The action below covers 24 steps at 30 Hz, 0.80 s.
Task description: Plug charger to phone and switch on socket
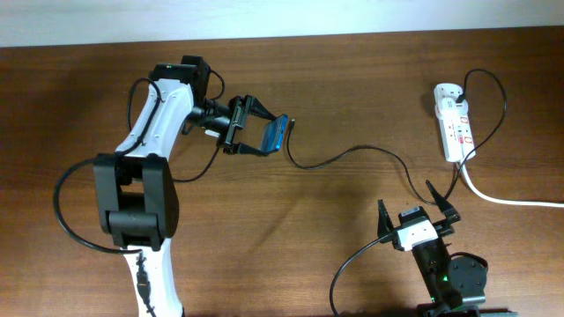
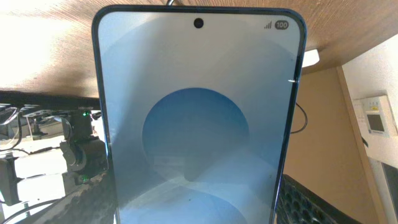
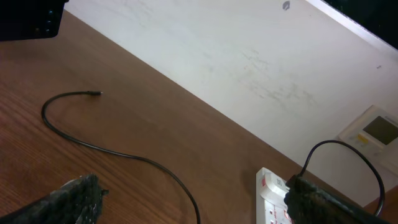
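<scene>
My left gripper point(image 1: 264, 135) is shut on the phone point(image 1: 278, 132) and holds it tilted above the table at the upper left. The phone's blue screen fills the left wrist view point(image 2: 199, 124), with the jaws point(image 2: 196, 214) at its sides. The thin black charger cable point(image 1: 352, 151) runs from its plug tip point(image 1: 293, 123), just beside the phone's end, across to the white socket point(image 1: 454, 123) at the right. In the right wrist view the tip point(image 3: 98, 93) lies loose on the wood. My right gripper point(image 1: 416, 214) is open and empty at the front right, short of the socket point(image 3: 272, 198).
The socket's thick white cord point(image 1: 511, 201) runs off the right edge. A loop of black cable point(image 1: 500, 97) curls round the socket's right side and plugs in at its top. The table's far edge meets a white wall.
</scene>
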Motion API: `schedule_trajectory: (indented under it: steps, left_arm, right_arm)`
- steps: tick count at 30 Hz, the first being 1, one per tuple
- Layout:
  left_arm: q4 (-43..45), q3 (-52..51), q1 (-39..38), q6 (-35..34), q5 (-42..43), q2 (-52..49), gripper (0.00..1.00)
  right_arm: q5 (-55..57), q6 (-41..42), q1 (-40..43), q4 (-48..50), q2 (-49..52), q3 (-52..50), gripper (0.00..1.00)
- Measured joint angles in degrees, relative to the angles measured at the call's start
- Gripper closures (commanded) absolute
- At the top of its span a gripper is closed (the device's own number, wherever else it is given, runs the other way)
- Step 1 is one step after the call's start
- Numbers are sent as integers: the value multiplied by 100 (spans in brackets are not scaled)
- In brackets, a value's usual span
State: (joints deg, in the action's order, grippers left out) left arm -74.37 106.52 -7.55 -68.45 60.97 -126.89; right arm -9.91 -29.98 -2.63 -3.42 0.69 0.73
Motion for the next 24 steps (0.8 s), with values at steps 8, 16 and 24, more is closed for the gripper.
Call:
schedule_trajectory:
  steps: [8, 16, 24]
  left_arm:
    - [0, 0, 4, -9, -15, 0, 100]
    - [0, 0, 22, -44, -149, 0, 100]
    - [0, 0, 24, -63, -363, 0, 100]
  right_arm:
    - [0, -2, 0, 0, 0, 0, 2]
    - [0, 0, 2, 0, 0, 0, 2]
    - [0, -2, 2, 0, 0, 0, 2]
